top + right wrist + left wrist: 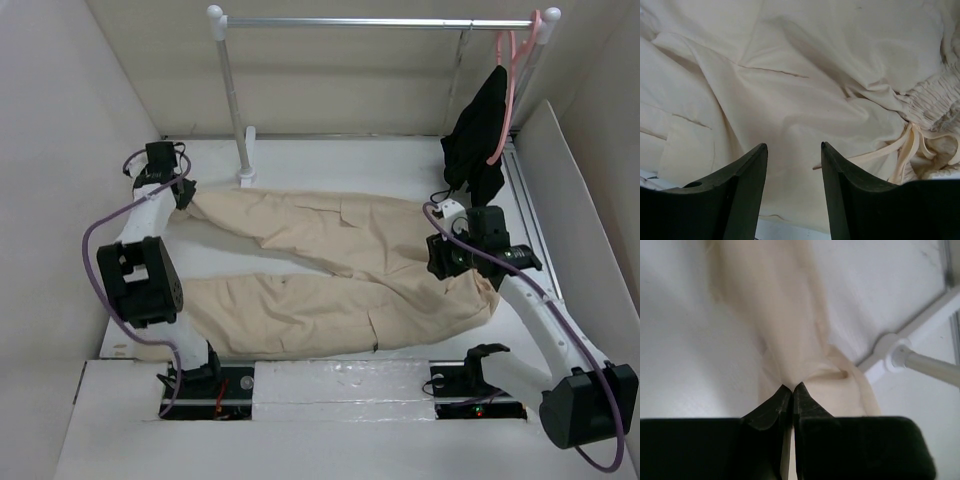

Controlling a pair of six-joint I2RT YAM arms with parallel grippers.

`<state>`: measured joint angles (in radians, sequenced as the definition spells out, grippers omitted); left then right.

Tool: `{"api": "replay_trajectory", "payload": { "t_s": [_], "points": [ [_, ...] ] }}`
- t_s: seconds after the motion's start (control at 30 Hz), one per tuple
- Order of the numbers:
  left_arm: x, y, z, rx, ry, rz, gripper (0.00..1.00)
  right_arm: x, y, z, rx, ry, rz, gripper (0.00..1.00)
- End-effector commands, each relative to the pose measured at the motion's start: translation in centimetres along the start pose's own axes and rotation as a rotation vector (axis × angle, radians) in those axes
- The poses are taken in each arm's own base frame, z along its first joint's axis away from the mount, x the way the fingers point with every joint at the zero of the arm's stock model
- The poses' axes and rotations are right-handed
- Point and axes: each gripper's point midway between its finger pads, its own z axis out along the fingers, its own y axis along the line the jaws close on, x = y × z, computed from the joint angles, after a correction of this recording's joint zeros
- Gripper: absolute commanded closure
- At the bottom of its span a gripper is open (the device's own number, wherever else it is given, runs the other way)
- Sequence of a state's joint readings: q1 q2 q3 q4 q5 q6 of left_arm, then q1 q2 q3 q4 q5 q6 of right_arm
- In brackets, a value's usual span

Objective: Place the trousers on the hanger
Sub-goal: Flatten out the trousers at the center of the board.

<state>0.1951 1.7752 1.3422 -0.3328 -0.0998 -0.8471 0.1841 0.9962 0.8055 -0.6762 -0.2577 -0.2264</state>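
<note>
**Top external view.** The trousers (340, 260) lie flat on the worktop (330, 160). The waist points toward the right edge. Both legs run toward the left edge, one nearer the far edge and one nearer the near edge. The left gripper (183, 192) sits at the cuff end of the far leg, close to the left edge. The right gripper (447, 255) is over the waist end, near the right edge. A clothes rail (380, 22) stands along the far edge. At its right end, a black garment (480, 130) hangs from a pink hanger (512, 70).

**Left wrist view.** The left gripper (791, 390) is fully closed. Beige trouser cloth (775, 315) is pinched between the fingertips (771, 407) and runs away from them in a gathered fold. The white foot of the rail (890, 347) stands on the worktop just beside that fold.

**Right wrist view.** The fingers (742, 190) of the right gripper (792, 150) stand roughly half apart and hold nothing. The trouser cloth (790, 75) lies beneath and between them. The elastic waistband (935, 97) and the drawstring (910, 145) lie just right of the right-hand finger.
</note>
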Motion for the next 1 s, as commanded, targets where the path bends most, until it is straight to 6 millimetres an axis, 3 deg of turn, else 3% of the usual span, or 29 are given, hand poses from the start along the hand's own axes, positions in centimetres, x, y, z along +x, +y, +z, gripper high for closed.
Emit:
{"api": "replay_trajectory", "payload": {
  "t_s": [0.0,0.03,0.13,0.23,0.27,0.33,0.37,0.4,0.43,0.47,0.5,0.53,0.57,0.6,0.63,0.67,0.7,0.8,0.83,0.87,0.9,0.93,0.97],
  "points": [
    [-2.9,-0.7,-7.7,-0.014,-0.167,0.102,1.00,-1.6,-1.0,0.4,0.022,-0.045,-0.015,0.47],
    [-1.8,-0.4,-8.6,-0.035,-0.149,0.137,1.00,-1.8,-0.9,0.4,0.010,-0.048,-0.015,0.47],
    [-1.5,-0.1,-10.7,-0.043,-0.159,0.179,1.00,-1.7,-1.2,0.8,0.008,-0.029,-0.006,0.47],
    [-1.6,-0.8,-10.2,-0.035,-0.146,0.229,1.00,-2.0,-1.0,1.1,-0.014,-0.026,-0.009,0.47],
    [-1.4,-0.4,-8.0,-0.064,-0.097,0.236,1.00,-2.2,-0.9,1.0,-0.019,-0.026,-0.010,0.47],
    [-1.9,-2.0,-6.3,-0.058,-0.056,0.285,0.99,-2.5,-0.9,0.7,-0.022,-0.028,-0.015,0.47],
    [-1.1,-1.2,-2.8,-0.121,0.001,0.323,0.99,-2.6,-0.8,0.5,-0.021,-0.031,-0.016,0.47],
    [-3.0,-3.8,-2.6,-0.084,-0.032,0.343,0.99,-2.9,-0.8,0.3,-0.019,-0.038,-0.019,0.47],
    [-3.0,-3.7,-1.4,-0.122,0.003,0.400,0.99,-3.1,-0.8,0.1,-0.016,-0.045,-0.023,0.47],
    [-1.8,-3.2,2.5,-0.180,0.062,0.442,0.98,-3.1,-0.8,0.0,-0.017,-0.048,-0.023,0.47],
    [-4.5,-6.6,1.5,-0.123,0.009,0.449,0.96,-3.3,-0.7,-0.1,-0.019,-0.053,-0.019,0.47],
    [-5.7,-7.6,3.0,-0.100,-0.026,0.462,0.93,-3.4,-0.6,-0.2,-0.023,-0.057,-0.022,0.46],
    [-5.7,-8.0,3.4,-0.046,-0.016,0.442,0.84,-3.3,-0.6,-0.3,-0.025,-0.055,-0.018,0.47],
    [-6.0,-6.4,4.5,-0.056,0.010,0.404,0.75,-3.4,-0.3,-0.3,-0.028,-0.060,-0.023,0.46],
    [-6.0,-6.3,5.0,-0.034,0.038,0.381,0.44,-3.3,-0.5,-0.4,-0.016,-0.057,-0.015,0.46],
    [-5.5,-5.9,5.6,-0.026,0.078,0.364,0.28,-3.4,-0.2,-0.4,-0.020,-0.062,-0.020,0.46],
    [-6.3,-5.8,4.6,-0.042,0.056,0.374,0.10,-3.3,0.2,-0.1,-0.035,-0.059,-0.021,0.46],
    [-6.0,-4.7,4.1,-0.072,0.028,0.412,0.09,-3.4,0.6,0.2,-0.049,-0.061,-0.020,0.46],
    [-7.8,-5.3,1.1,-0.055,-0.052,0.401,0.10,-3.3,1.0,0.5,-0.060,-0.057,-0.024,0.46],
    [-5.9,-2.9,1.3,-0.089,-0.020,0.398,0.10,-3.4,1.3,0.8,-0.069,-0.057,-0.026,0.45],
    [-6.7,-3.6,0.5,-0.039,-0.088,0.371,0.10,-3.3,1.9,1.1,-0.084,-0.054,-0.030,0.46],
    [-7.7,-4.3,-2.9,0.025,-0.152,0.338,0.10,-3.5,2.2,1.4,-0.094,-0.062,-0.033,0.46],
    [-5.7,-1.2,-2.2,-0.012,-0.110,0.316,0.10,-3.2,2.5,1.8,-0.103,-0.052,-0.033,0.46]
  ]
}}
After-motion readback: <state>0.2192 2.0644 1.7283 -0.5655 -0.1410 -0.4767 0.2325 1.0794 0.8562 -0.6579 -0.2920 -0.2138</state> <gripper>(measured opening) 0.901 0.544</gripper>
